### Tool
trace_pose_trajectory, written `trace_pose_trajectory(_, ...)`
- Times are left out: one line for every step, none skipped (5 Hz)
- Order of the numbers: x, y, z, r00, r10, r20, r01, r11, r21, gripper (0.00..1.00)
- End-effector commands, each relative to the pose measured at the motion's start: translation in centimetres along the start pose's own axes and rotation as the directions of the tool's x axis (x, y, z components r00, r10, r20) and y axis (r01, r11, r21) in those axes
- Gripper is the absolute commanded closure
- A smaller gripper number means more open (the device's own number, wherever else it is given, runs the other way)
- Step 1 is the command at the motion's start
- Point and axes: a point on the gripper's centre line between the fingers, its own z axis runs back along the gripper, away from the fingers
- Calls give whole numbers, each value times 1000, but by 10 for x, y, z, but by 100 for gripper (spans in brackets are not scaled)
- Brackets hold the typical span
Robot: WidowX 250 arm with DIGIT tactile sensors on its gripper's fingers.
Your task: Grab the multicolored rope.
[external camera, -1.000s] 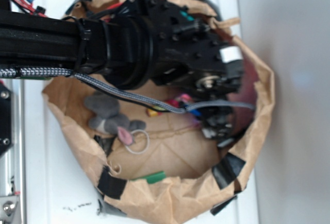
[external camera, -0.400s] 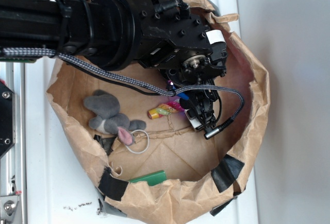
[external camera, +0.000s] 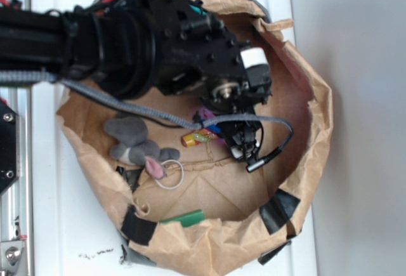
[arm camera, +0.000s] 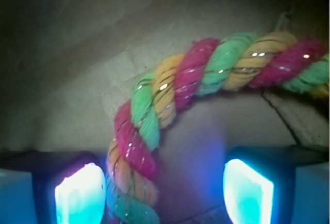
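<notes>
While the hand point(arm camera: 164, 195) hangs open, the multicolored rope point(arm camera: 170, 87) curves between its fingers.
Lower squarely, then close on the near strand.

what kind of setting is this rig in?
Likely a lab test bench, not a home: a taped-up paper bag on a white tabletop serves as a bin, holding toy props, a rope, plush mouse and green block.

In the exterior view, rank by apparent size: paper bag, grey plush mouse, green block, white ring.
1. Paper bag, largest by far.
2. Grey plush mouse.
3. Green block and white ring look about alike; the block is longer and partly hidden by the bag rim, so I would not rank them.
</notes>
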Motion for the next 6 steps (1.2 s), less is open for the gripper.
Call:
trace_pose_trajectory(-2,-6,-12,999,-6,31,5,999,36,0)
trace_pose_trajectory(0,-7,-12,1000,2,29,-3,999,36,0)
trace_pose_trajectory(2,-6,-13,999,19,28,-20,999,31,100)
trace_pose_trajectory(3,-5,-12,999,20,31,-21,999,26,100)
trace_pose_trajectory(4,-5,-12,999,24,29,-25,999,22,100)
trace_pose_trajectory(5,-4,-10,999,28,26,-28,999,19,100)
